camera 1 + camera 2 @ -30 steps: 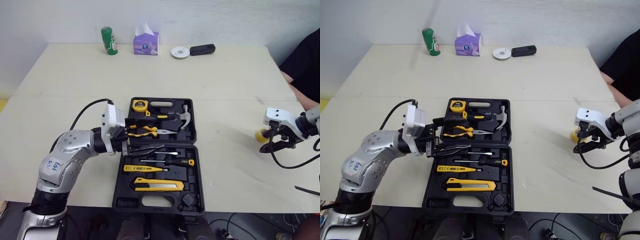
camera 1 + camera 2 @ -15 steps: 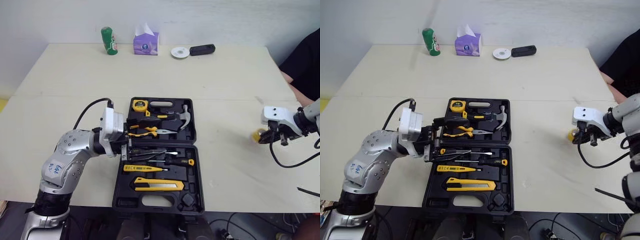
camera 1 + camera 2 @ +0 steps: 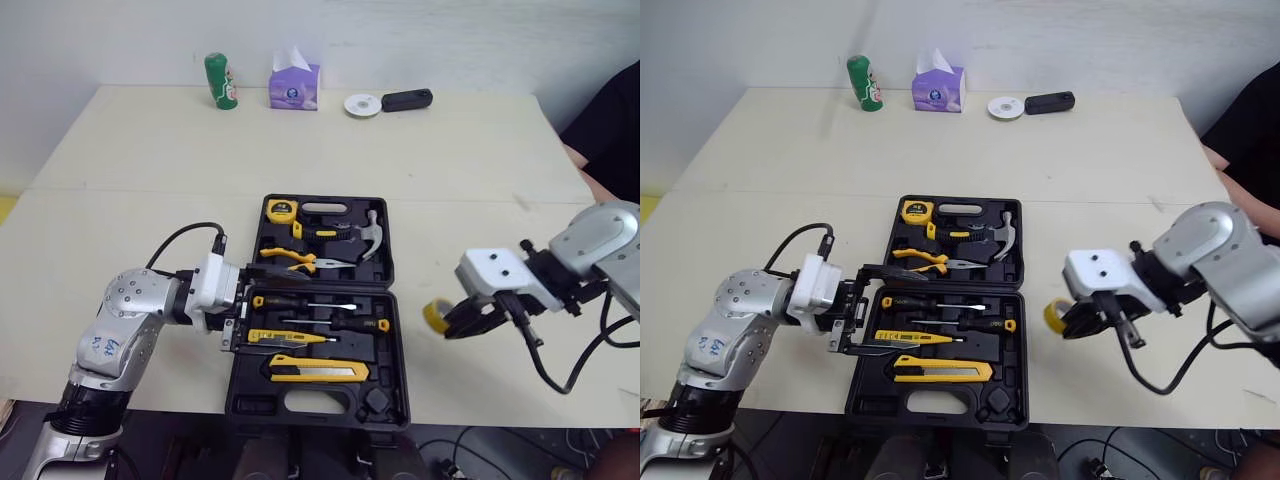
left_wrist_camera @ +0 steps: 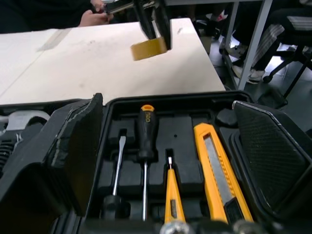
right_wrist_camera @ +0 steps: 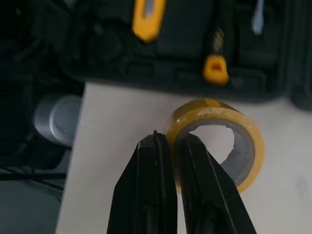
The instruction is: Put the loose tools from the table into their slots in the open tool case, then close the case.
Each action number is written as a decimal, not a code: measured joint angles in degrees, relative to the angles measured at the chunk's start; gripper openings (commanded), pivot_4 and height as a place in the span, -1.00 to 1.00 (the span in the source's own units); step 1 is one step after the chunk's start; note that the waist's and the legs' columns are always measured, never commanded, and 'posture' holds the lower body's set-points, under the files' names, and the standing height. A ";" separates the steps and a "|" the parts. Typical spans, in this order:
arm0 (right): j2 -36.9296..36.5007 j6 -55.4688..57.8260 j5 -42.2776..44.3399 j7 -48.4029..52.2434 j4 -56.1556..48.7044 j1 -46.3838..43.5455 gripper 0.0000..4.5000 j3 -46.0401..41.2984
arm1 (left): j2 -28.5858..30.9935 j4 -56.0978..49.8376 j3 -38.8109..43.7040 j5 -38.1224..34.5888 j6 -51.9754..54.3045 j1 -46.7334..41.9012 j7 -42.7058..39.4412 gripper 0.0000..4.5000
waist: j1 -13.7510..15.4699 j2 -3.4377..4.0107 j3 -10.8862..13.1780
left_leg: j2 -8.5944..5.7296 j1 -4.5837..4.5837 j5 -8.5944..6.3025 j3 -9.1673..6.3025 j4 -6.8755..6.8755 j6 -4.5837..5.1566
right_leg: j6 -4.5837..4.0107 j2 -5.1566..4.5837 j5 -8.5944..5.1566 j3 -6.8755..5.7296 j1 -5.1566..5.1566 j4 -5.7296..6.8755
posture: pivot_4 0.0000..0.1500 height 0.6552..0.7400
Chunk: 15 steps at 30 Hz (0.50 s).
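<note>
The black tool case (image 3: 233, 385) lies open in front of me, with a tape measure, pliers and a hammer in its far half. Its near half holds two screwdrivers, a yellow tester and a yellow utility knife (image 3: 318, 372). My left gripper (image 3: 245, 305) stands open at the near half's left rim, its fingers (image 4: 73, 146) spread with nothing between them. The black-handled screwdriver (image 4: 145, 127) rests in its slot just ahead of it. To the right of the case, my right gripper (image 5: 175, 146) is shut on the wall of a yellow tape roll (image 3: 437, 316), held just above the table.
Along the table's far edge stand a green can (image 3: 219, 80), a purple tissue box (image 3: 293, 85), a white disc (image 3: 359, 104) and a black device (image 3: 405, 99). A person in black (image 3: 612, 120) sits at the far right. Bare table surrounds the case.
My left gripper stayed open and drew back slightly left. My right gripper picked up the tape roll at the far right and carried it toward the case.
</note>
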 measured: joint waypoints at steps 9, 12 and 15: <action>10.38 4.82 -0.80 -1.55 -11.74 -0.71 -0.98 7.15 | 2.13 -2.65 -0.13 0.29 1.66 3.76 0.00 1.00 | -0.05 -0.03 0.00 | 0.00 -0.03 -0.02 -0.04 0.00 0.01 | 0.00 -0.01 0.00 -0.01 -0.03 -0.01 | 1.00 1.00; 12.18 5.45 -1.24 -1.56 -13.15 -0.81 -0.98 9.26 | 3.15 -3.20 0.08 0.19 2.76 4.38 0.22 1.00 | -0.05 -0.03 0.00 | -0.01 -0.04 -0.02 -0.04 -0.01 0.02 | 0.00 -0.01 0.00 -0.02 -0.03 -0.01 | 1.00 1.00; 12.40 5.27 -3.60 -1.28 -13.27 -0.98 -0.98 11.92 | 4.21 -5.50 1.11 -0.70 4.14 6.76 0.86 1.00 | -0.10 -0.04 0.00 | -0.01 -0.03 -0.04 -0.03 0.00 0.05 | 0.00 -0.02 0.00 -0.01 -0.03 -0.02 | 1.00 1.00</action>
